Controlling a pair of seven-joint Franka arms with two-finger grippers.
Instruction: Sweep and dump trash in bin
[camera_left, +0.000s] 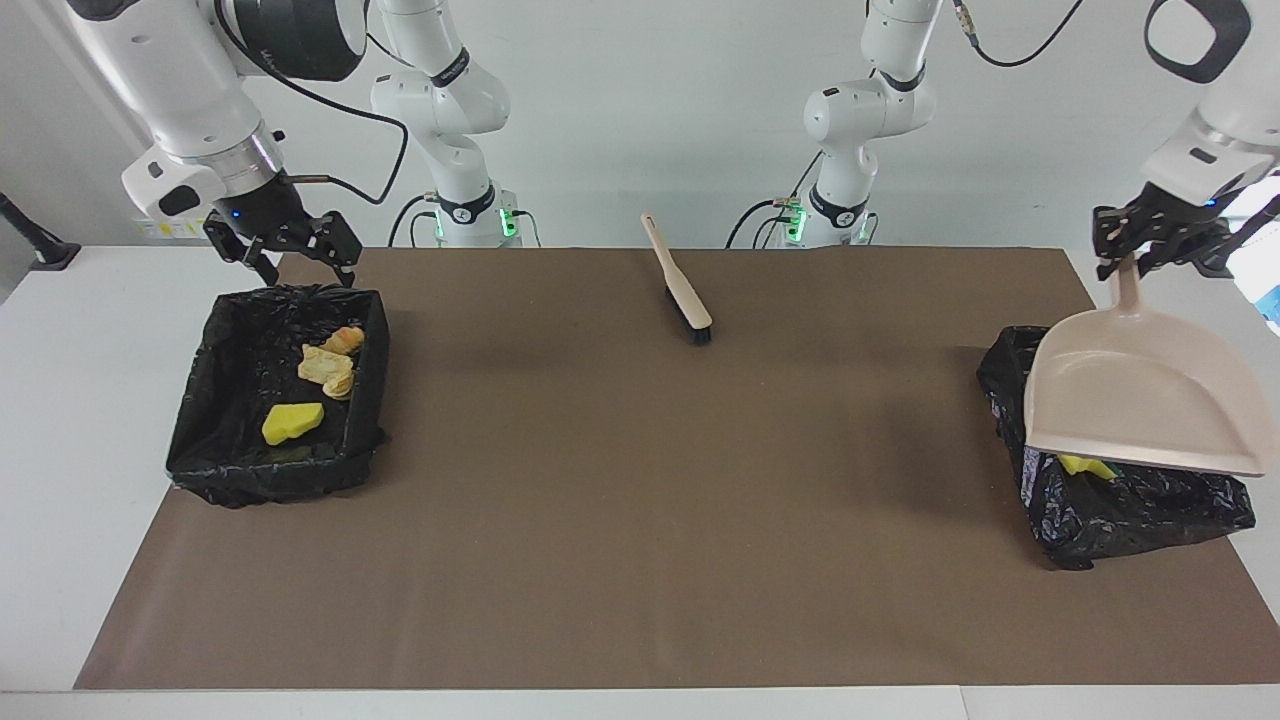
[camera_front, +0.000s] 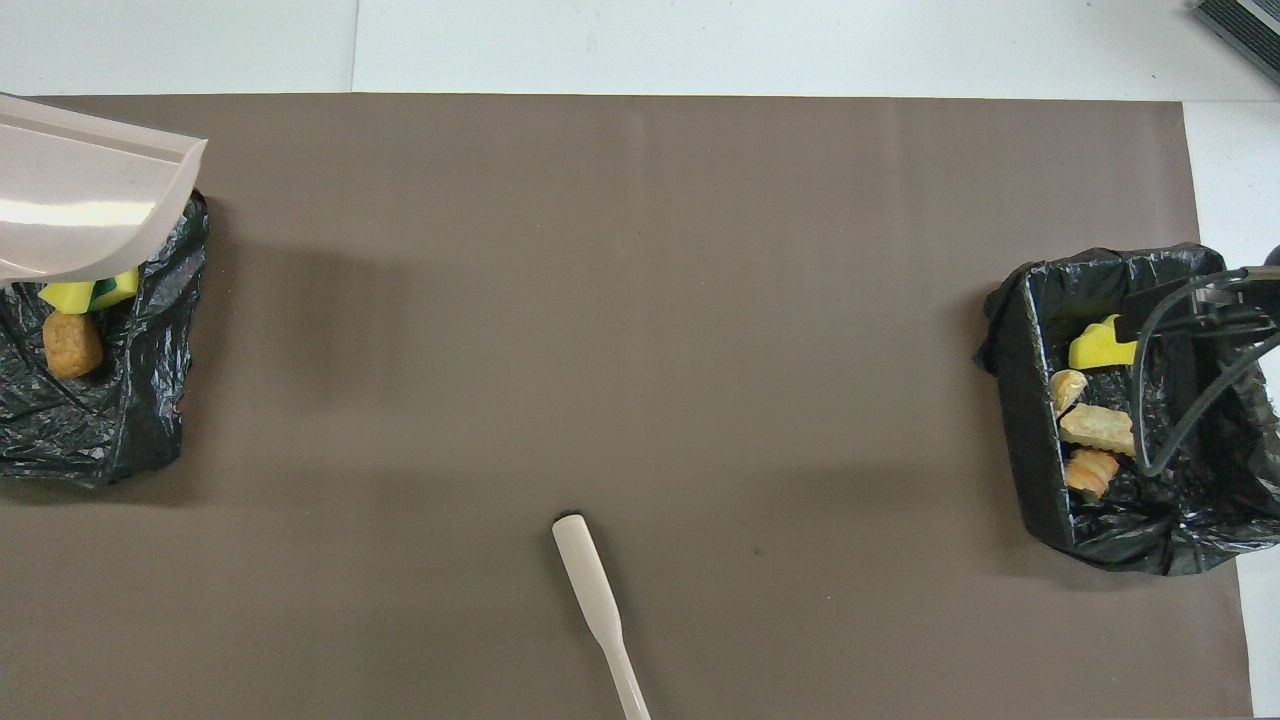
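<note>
My left gripper (camera_left: 1136, 260) is shut on the handle of the beige dustpan (camera_left: 1140, 400), which hangs pan-down over the black-lined bin (camera_left: 1150, 510) at the left arm's end. The pan hides most of that bin's trash; a yellow foam piece (camera_left: 1085, 466) peeks out beneath it. From overhead the dustpan (camera_front: 80, 190) covers the bin's farther part, and a brown lump (camera_front: 72, 345) and yellow foam (camera_front: 85, 293) show. My right gripper (camera_left: 308, 274) stands open above the farther half of the other bin (camera_left: 215, 440), which holds yellow foam (camera_left: 292, 422) and bread-like lumps (camera_left: 328, 365).
The beige brush (camera_left: 680, 285) with black bristles lies on the brown mat near the robots, midway between the arms; from overhead only its handle (camera_front: 597, 600) shows. The right arm's cable hangs over its bin (camera_front: 1030, 400).
</note>
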